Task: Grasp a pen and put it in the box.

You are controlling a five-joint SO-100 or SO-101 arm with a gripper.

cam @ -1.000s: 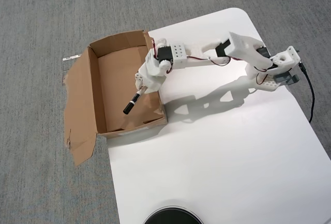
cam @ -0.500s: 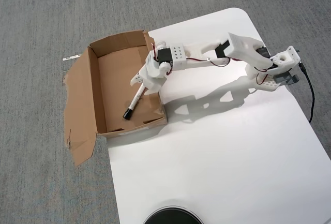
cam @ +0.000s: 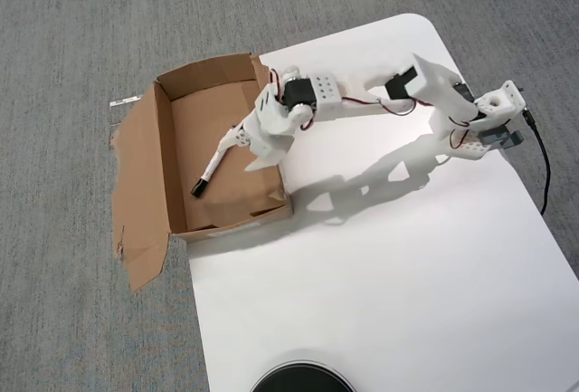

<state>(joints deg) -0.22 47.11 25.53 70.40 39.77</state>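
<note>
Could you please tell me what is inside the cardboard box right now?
The pen lies inside the box, black cap toward the lower left. The gripper overhangs the box, hiding part of its floor.

A white table (cam: 380, 265) with a rounded corner stands on grey carpet (cam: 81, 30). The arm's base (cam: 479, 129) sits on the table near that corner. The box (cam: 163, 152) rests at the table's left edge, partly over the carpet, a torn flap spread above the carpet left of the box. A black round object (cam: 303, 379) lies at the table's bottom edge.
</note>
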